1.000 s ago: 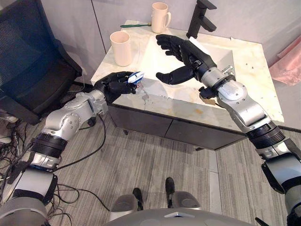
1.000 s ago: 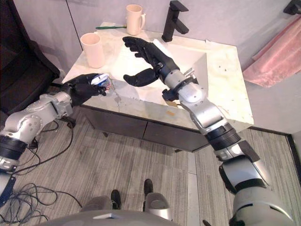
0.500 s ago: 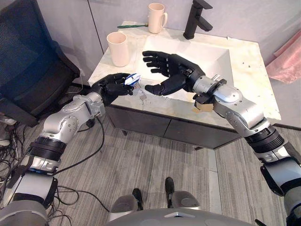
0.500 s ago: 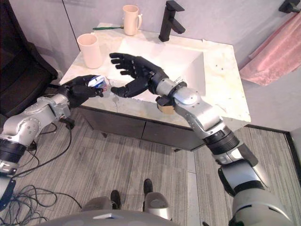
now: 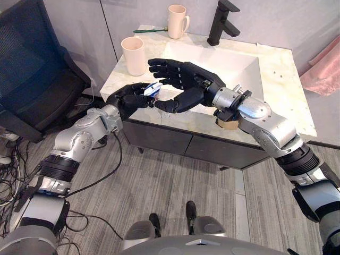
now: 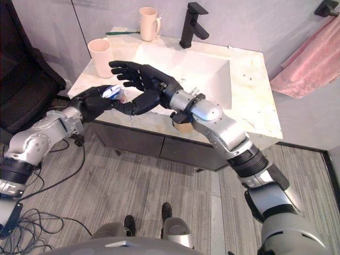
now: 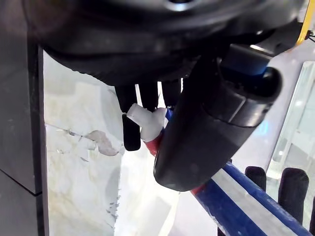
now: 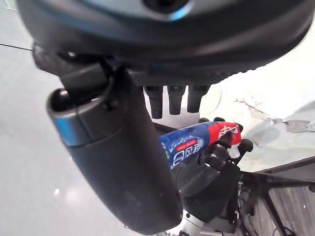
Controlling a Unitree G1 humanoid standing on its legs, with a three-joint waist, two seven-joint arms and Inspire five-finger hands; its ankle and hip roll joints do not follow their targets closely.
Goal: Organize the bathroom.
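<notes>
A: What could go wrong from here?

B: The tube (image 8: 199,142) could slip. The left hand (image 5: 129,98) holds it up above the near left edge of the counter (image 5: 287,79), short of the sink (image 5: 223,64), and the right hand (image 5: 180,85) is right beside it, palm toward it. If the left lets go before the right has closed round the tube, I'd expect it to drop to the floor (image 5: 159,180). A bump from the right thumb could also knock it loose.

A: How are the left fingers set?

B: Curled round the tube, thumb across it, with the white cap end sticking out past them in the left wrist view.

A: And the right?

B: Spread wide and nearly straight, thumb low and apart from the rest. It grips nothing. The fingers reach over the tube and the thumb comes under it; whether any of them touches it I cannot tell.

A: Anything else near?

B: A cup (image 5: 134,55) just beyond the hands, and a mug (image 5: 177,20) with a toothbrush (image 5: 151,30) at the back of the counter, just left of the tap (image 5: 222,21).
</notes>
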